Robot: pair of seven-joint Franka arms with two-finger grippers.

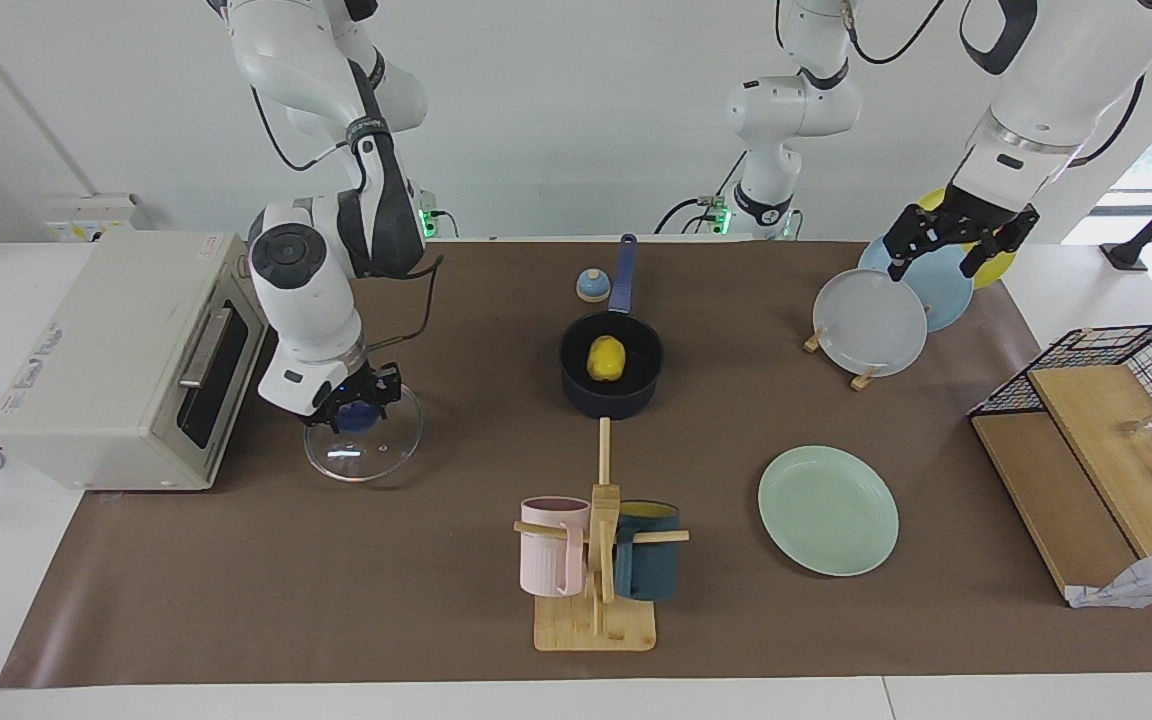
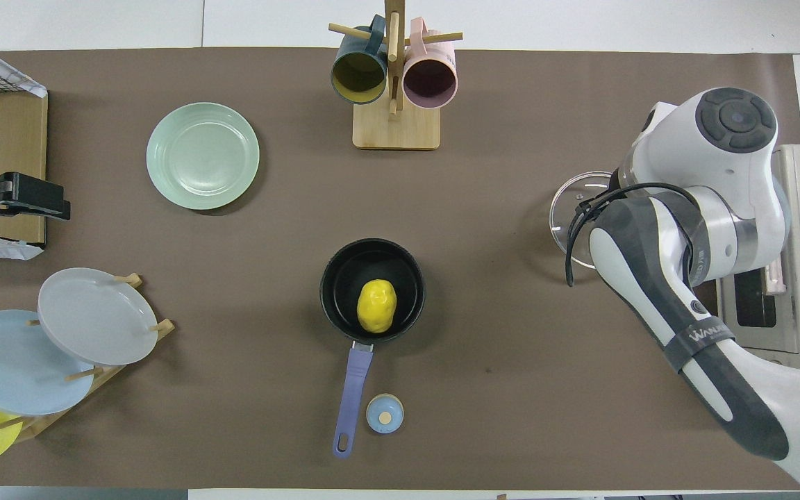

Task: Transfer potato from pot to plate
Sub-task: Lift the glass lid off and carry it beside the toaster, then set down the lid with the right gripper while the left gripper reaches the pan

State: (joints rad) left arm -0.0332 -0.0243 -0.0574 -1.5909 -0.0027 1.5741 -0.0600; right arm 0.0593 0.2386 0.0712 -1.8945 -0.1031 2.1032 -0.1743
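The yellow potato (image 1: 606, 358) lies in the navy pot (image 1: 576, 388) at mid-table, its long handle (image 1: 622, 275) pointing toward the robots. Both show in the overhead view, the potato (image 2: 376, 305) inside the pot (image 2: 334, 278). The mint-green plate (image 1: 826, 510) (image 2: 203, 155) lies bare, farther from the robots and toward the left arm's end. My right gripper (image 1: 354, 408) holds the blue knob of a glass lid (image 1: 376, 450) raised beside the oven. My left gripper (image 1: 941, 258) (image 2: 25, 198) is open and empty, raised near the plate rack.
A toaster oven (image 1: 116, 360) stands at the right arm's end. A mug tree (image 1: 596, 560) with a pink and a teal mug stands farther out than the pot. A rack holds a grey plate (image 1: 869, 322) and a light blue plate (image 1: 941, 285). A wire basket (image 1: 1126, 370) and a small blue dome (image 1: 592, 286) are also here.
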